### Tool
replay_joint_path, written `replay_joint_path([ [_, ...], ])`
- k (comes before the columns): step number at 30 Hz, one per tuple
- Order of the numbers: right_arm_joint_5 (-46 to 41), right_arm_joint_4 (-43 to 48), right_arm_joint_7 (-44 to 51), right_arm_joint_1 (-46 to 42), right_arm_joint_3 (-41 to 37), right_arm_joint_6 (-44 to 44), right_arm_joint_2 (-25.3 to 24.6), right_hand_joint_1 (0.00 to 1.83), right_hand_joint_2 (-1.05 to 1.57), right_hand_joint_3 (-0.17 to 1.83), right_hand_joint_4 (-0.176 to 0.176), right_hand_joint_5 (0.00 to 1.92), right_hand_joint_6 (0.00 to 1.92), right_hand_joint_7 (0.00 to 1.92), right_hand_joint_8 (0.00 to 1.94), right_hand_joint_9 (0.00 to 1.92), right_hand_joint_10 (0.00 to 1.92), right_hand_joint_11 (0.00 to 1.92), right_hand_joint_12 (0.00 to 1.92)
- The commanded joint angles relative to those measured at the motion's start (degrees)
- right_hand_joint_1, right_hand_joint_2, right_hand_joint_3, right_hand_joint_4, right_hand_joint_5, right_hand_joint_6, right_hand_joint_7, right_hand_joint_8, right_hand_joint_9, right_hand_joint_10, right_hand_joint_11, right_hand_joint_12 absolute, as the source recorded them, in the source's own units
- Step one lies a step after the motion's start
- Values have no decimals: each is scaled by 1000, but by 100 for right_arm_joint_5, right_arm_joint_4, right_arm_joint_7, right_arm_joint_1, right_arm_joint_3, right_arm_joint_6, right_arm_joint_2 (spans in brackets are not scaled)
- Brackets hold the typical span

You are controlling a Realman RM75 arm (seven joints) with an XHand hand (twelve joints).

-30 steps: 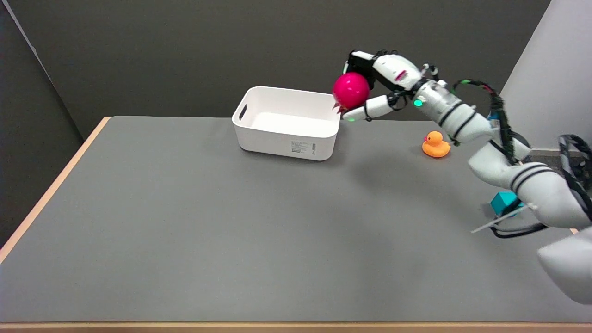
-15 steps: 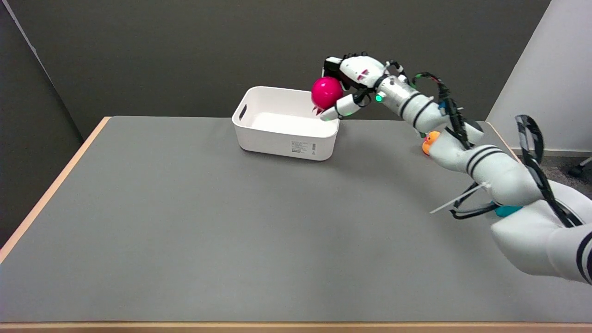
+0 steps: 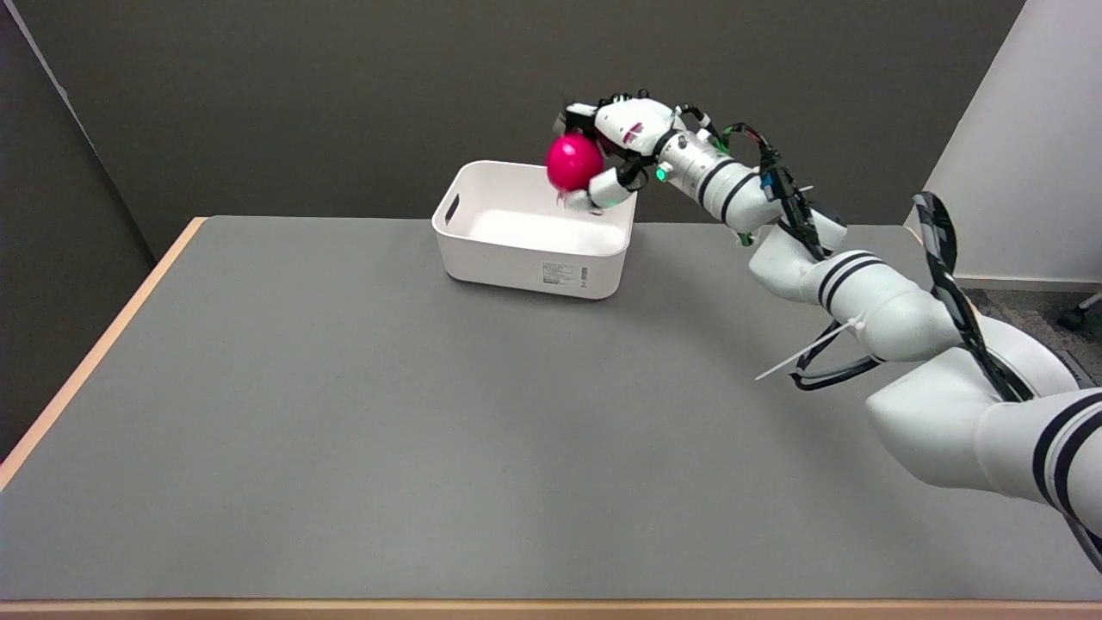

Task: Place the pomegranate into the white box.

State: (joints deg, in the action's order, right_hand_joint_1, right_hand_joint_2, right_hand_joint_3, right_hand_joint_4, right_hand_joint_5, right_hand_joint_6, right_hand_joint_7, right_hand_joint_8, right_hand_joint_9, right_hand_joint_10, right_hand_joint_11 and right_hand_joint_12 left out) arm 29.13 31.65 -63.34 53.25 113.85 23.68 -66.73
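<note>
Pomegranate (image 3: pixel 573 161), a glossy magenta ball with its little crown pointing down, hangs in the air above the right end of the white box (image 3: pixel 534 258), inside the far right corner as seen from the head view. Right hand (image 3: pixel 613 151) has it clasped, thumb beneath and fingers over the top, gripping from the fruit's right side. White box sits open-topped on the grey tabletop (image 3: pixel 344 413), apparently with nothing in it. As I judge it, the drop point lies straight below the fruit, so lowering or letting go should land it inside.
</note>
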Motion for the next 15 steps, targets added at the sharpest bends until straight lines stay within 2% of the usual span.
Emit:
replay_joint_path([
  [1,-475,-213,-519,180,116,-297,-263,351,642,982,75,-1,191,77,228,89,571,93,1111],
  [4,-517,-116,-632,105,107,-262,-231,330,579,923,83,-1,-1,-1,-1,-1,357,30,1064],
  [6,-517,82,-639,6,91,-242,-188,357,584,865,82,-1,-1,-1,-1,-1,294,1,1129],
  [10,-652,694,-648,-345,53,-242,-2,366,567,861,82,-1,-1,-1,-1,-1,273,-1,1102],
  [12,-916,1140,-719,-556,51,-220,129,364,562,861,82,-1,-1,-1,-1,-1,269,-1,1096],
  [15,-1821,2151,-790,-1066,13,-83,509,311,551,908,79,-1,-1,-1,-1,-1,240,3,985],
])
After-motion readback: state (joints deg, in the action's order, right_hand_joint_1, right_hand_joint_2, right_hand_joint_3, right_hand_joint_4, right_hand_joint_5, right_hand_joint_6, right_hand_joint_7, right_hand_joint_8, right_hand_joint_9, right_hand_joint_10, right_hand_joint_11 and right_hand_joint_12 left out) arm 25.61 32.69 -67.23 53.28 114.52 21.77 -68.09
